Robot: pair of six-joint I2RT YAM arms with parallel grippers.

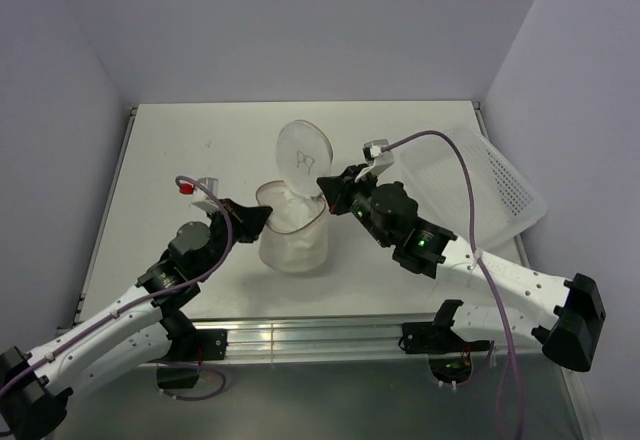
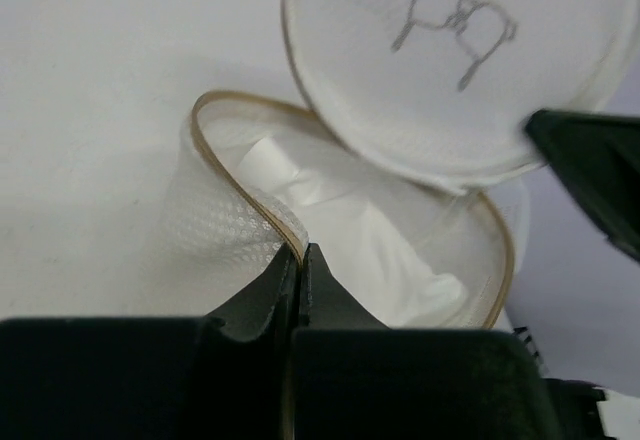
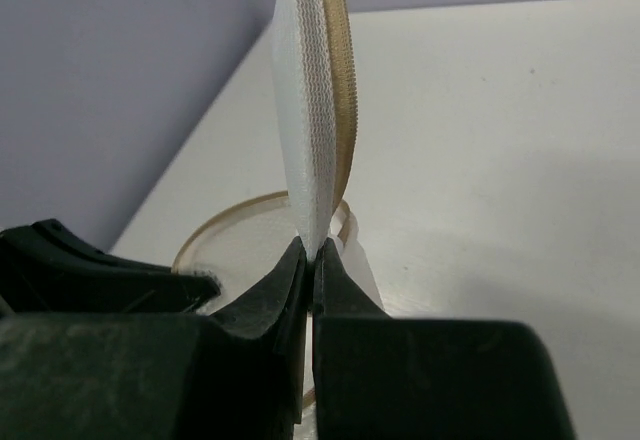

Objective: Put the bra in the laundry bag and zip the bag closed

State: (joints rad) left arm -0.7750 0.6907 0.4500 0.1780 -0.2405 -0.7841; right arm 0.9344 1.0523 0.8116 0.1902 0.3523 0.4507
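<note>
The laundry bag [image 1: 295, 235] hangs upright from my grippers above mid-table, its mesh drum open. Its round lid [image 1: 305, 153], with the black eyeglasses mark, stands up behind the opening. The off-white bra [image 2: 360, 230] lies bunched inside the bag. My left gripper [image 1: 262, 214] is shut on the bag's tan rim [image 2: 250, 195] at its left side. My right gripper [image 1: 325, 188] is shut on the lower edge of the lid [image 3: 315, 130], which it holds upright and edge-on in the right wrist view. The bag's rim also shows in that view [image 3: 235, 215].
A white perforated plastic tray [image 1: 490, 185] lies tilted at the right of the table, near the right wall. The table's back edge meets the wall behind the lid.
</note>
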